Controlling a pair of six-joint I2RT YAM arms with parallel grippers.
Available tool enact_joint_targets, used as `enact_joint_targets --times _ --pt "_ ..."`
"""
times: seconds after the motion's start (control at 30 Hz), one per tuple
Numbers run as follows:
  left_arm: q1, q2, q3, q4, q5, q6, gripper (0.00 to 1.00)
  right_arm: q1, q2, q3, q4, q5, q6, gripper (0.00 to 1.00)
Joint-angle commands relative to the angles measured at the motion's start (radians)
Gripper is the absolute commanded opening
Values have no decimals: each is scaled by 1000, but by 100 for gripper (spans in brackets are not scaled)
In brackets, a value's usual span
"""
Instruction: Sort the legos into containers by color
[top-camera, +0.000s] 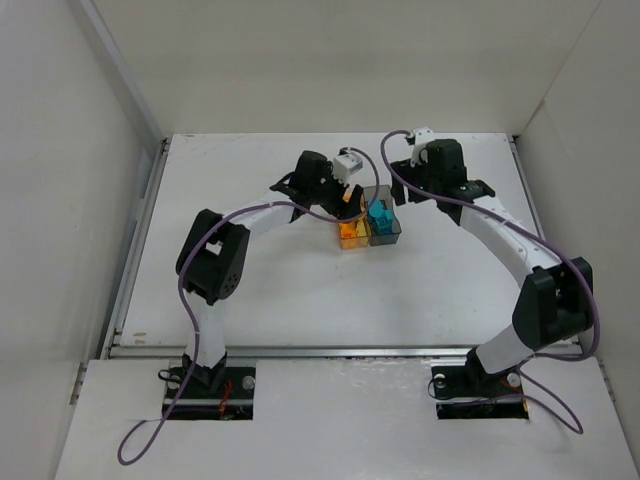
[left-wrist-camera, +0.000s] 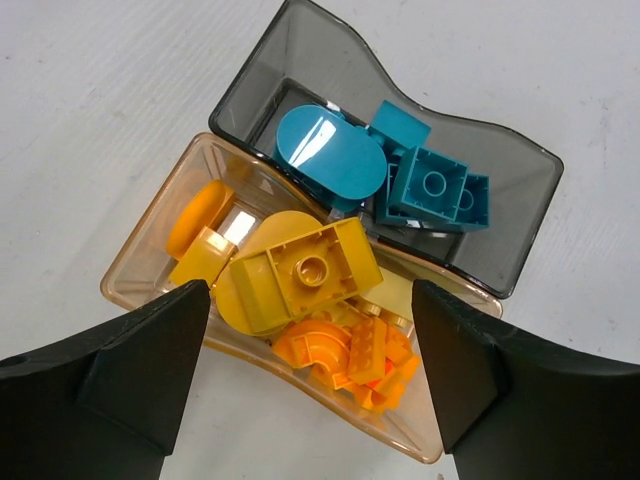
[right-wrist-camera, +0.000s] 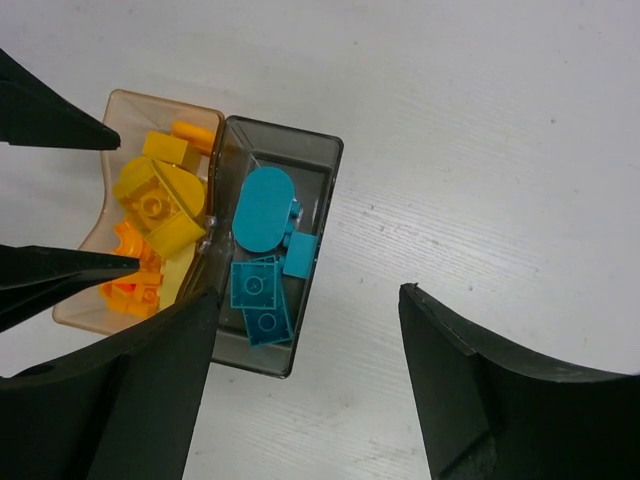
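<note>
The amber-tinted see-through bin (left-wrist-camera: 140, 255) holds yellow legos (left-wrist-camera: 305, 272) and orange legos (left-wrist-camera: 350, 355). At its one o'clock in the left wrist view, the smoky grey bin (left-wrist-camera: 520, 225) holds glossy teal-blue legos (left-wrist-camera: 430, 190). The table (left-wrist-camera: 90, 100) is plain white, the left gripper's fingers (left-wrist-camera: 120, 370) matte black, and the arms (top-camera: 500, 235) white with black joints.

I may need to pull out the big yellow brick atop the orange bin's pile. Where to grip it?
Pinch the yellow brick across its long sides, coming down from above: it lies topmost, hollow side up, and the orange bin has walls that likely block a sideways approach.
</note>
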Motion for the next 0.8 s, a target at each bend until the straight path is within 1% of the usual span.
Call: enact_joint_targets --times 0.0,0.07,0.1,0.13,0.17,0.2,0.23,0.27,0.37,0.4,0.43,0.47,0.5,0.53,0.57,0.63,0.67,0.7,0.77 --pt "11 -100 4 -8 -11 -24 80 1 -74 4 -16 39 -3 78" --pt "23 -152 4 -18 -23 -39 80 1 -100 14 -27 50 27 81" --pt "40 -174 4 -28 -40 -58 80 -11 -114 15 -36 71 36 86" --pt "52 -195 4 -28 -58 -82 80 -24 -144 15 -36 90 47 98" --pt "79 -235 13 -58 -127 -99 81 -48 -172 15 -48 134 70 100" --pt "80 -254 13 -58 -174 -117 82 -48 -172 15 -59 151 81 100" --pt "112 -271 33 -98 -234 -139 83 -85 -195 15 -59 171 95 100" --pt "130 -289 33 -119 -364 -179 85 -108 -195 15 -73 189 128 100" --pt "215 -370 21 -184 -561 -220 92 -221 -208 5 -123 260 213 100" --pt "234 -389 10 -199 -700 -231 94 -251 -208 5 -142 284 277 100" --pt "251 -424 -1 -216 -771 -242 96 -278 -208 5 -181 342 312 100" --pt "277 -438 -26 -242 -837 -242 97 -327 -223 -4 -201 367 344 100" --pt "278 -450 -43 -242 -898 -225 99 -347 -235 -4 -215 386 399 100" --pt "288 -474 -66 -242 -1029 -208 99 -363 -252 -19 -225 403 421 100" --pt "288 -488 -120 -242 -1081 -179 99 -375 -273 -33 -225 435 440 100" --pt "288 -516 -175 -230 -1139 -168 99 -375 -345 -77 -214 479 486 100" --pt "288 -551 -201 -230 -1140 -168 99 -375 -370 -91 -200 505 495 100" --pt "288 -570 -252 -230 -1123 -197 99 -375 -416 -120 -200 515 504 100" --pt "288 -609 -289 -230 -1059 -231 99 -375 -456 -140 -186 524 523 100"
